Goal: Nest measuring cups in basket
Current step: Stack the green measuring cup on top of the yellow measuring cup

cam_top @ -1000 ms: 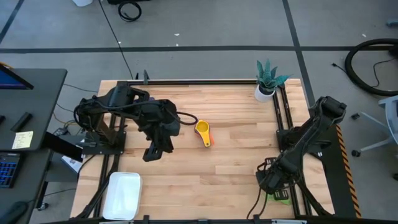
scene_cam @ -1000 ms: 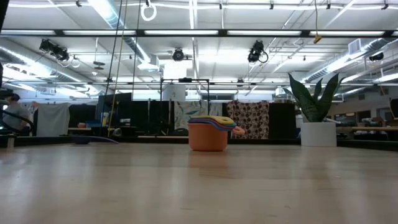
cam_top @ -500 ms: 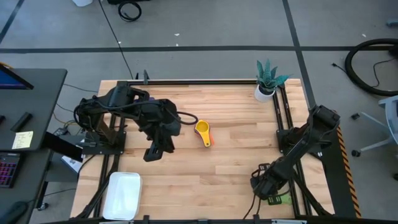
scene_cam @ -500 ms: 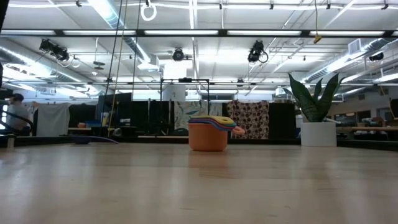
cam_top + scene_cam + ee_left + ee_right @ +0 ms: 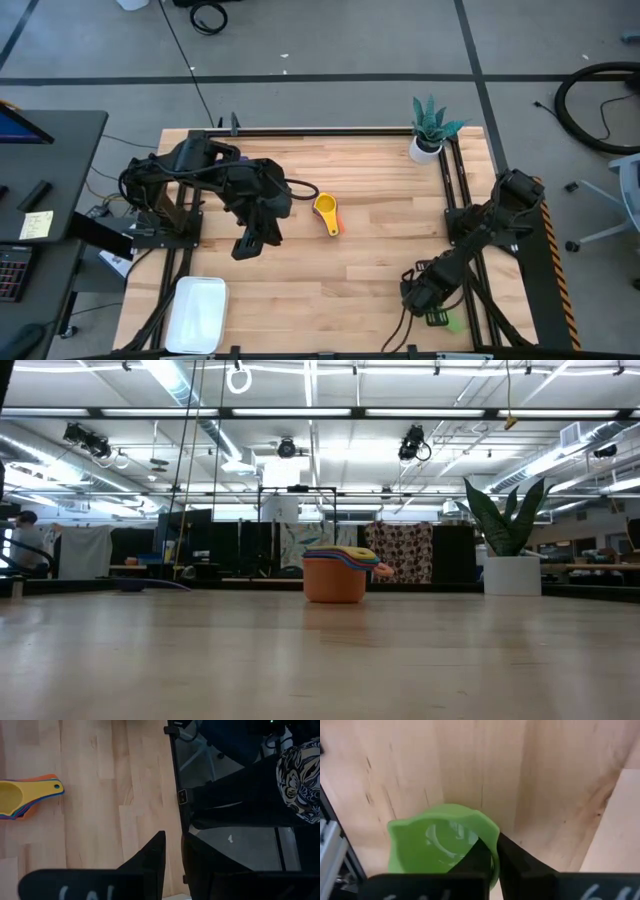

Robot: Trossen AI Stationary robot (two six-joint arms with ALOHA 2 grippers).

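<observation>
A nested stack of measuring cups (image 5: pixel 327 212), yellow on top with orange below, stands on the wood table's middle; the low view shows the stack (image 5: pixel 335 575) upright on its base. A single green cup (image 5: pixel 440 847) sits near the table's near right corner (image 5: pixel 447 322), with my right gripper (image 5: pixel 495 840) shut on it from above (image 5: pixel 422 298). My left gripper (image 5: pixel 250 243) hangs above the table left of the stack, its fingers (image 5: pixel 150 862) a narrow gap apart and holding nothing. The white basket (image 5: pixel 198 312) lies at the near left corner. My right gripper pinches the green cup's wall at the rim (image 5: pixel 495 851), one finger (image 5: pixel 475 857) inside the bowl and one (image 5: pixel 520 865) outside. The fingers come steeply from above. The cup stands open side up; whether its base still touches the table I cannot tell.
A white potted plant (image 5: pixel 428 128) stands at the far right corner. Black frame rails (image 5: pixel 460 190) run along the table's right side close to the green cup. Bare wood lies between the stack and the basket.
My right gripper has sunk toward the table over the green cup at the near right corner and shifted a little to the left. The stack, the basket and my left arm have kept still.
</observation>
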